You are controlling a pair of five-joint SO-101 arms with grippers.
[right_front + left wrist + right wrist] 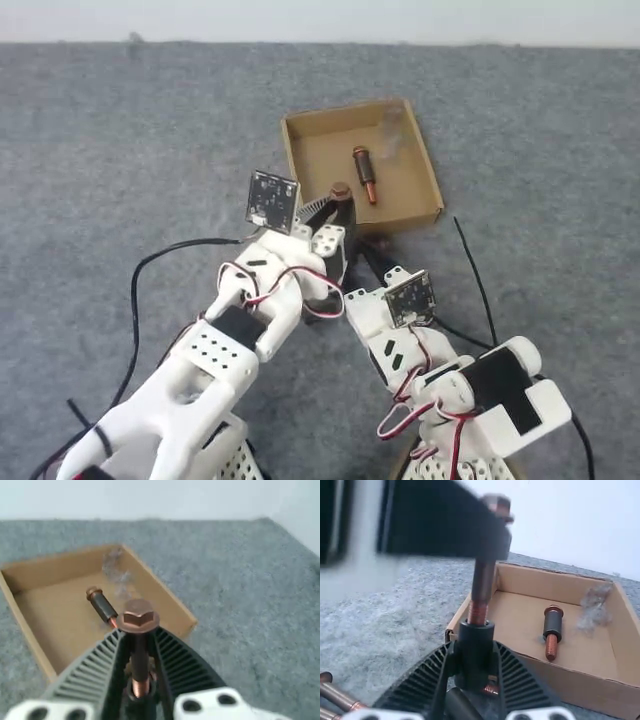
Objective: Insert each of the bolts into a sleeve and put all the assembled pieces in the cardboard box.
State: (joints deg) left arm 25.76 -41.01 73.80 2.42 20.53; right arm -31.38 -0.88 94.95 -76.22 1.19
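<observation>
My left gripper (pixel 137 636) is shut on a copper bolt (pixel 140 617), whose hex head points up. My right gripper (pixel 472 649) is shut on a black sleeve (pixel 476 652), held upright just in front of the box (pixel 570 680). The bolt (pixel 482 587) comes down from above, and its threaded end sits in the sleeve's mouth. In the high view both grippers meet at the box's near edge, the left gripper (pixel 335 215) above the right gripper (pixel 366 262). One assembled bolt and sleeve (pixel 366 173) lies inside the box (pixel 300 170).
Two loose copper bolts (pixel 335 696) lie on the grey carpet beside my right gripper. A grey wisp of fluff (pixel 393 135) rests in the box's far corner. Black cables (pixel 478 280) trail over the carpet near both arms. Open carpet surrounds the box.
</observation>
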